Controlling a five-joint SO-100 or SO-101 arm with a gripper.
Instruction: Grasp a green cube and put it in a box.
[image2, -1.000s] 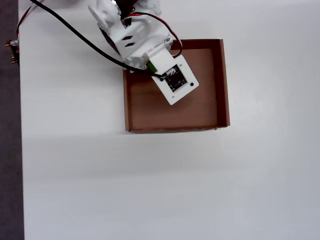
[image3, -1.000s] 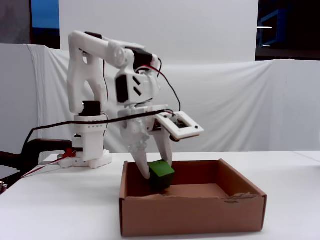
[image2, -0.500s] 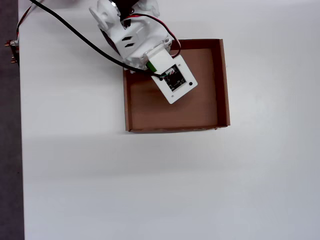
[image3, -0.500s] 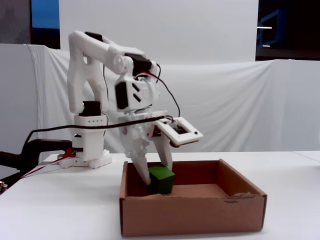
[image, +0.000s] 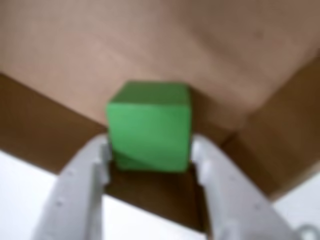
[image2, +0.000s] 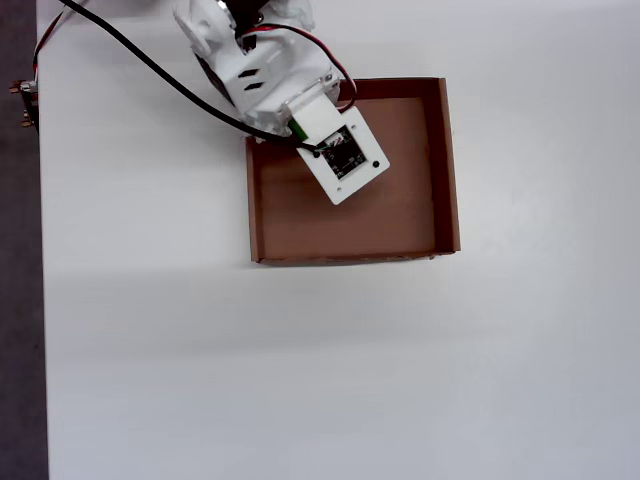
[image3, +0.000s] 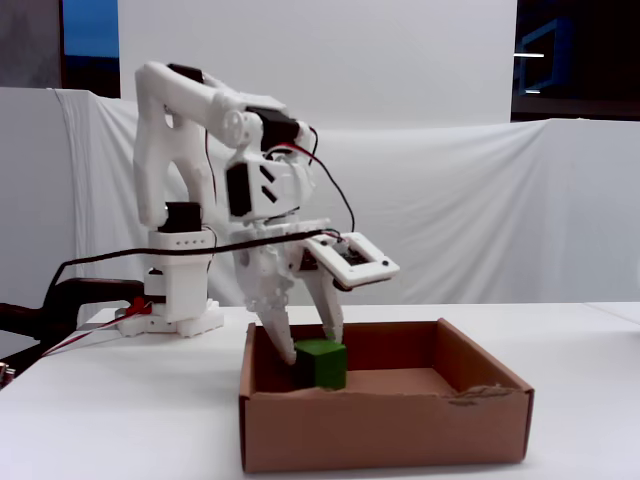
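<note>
In the fixed view the green cube (image3: 321, 364) sits inside the box (image3: 385, 428), low by the left wall and apparently resting on the floor, though the front wall hides its underside. The gripper (image3: 306, 345) straddles it with the jaws spread: one finger runs down the cube's left side and the other ends at its top right corner, and whether either pad still touches cannot be told. The wrist view shows the cube (image: 150, 126) between the two pale fingers (image: 82, 187), with a dark sliver of shadow at each side of it, so the jaws look parted rather than pinching; behind the cube at 12 o'clock lies bare brown floor, and a box wall (image: 280, 150) rises at 3 o'clock, meeting another wall in a corner just below and right of the cube. Looking down in the overhead view, the arm and its white camera plate (image2: 343, 160) cover the box's (image2: 448, 170) corner at 10 o'clock, and only a green sliver of the cube (image2: 297, 129) peeps out beside the plate. From there the floor runs open toward 3 and 5 o'clock up to the far walls, and white table (image2: 330, 370) spreads wide beyond the rim at 6 o'clock. Only the fixed view shows the low wall height and the ragged tear (image3: 478, 395) on the front rim's right side.
</note>
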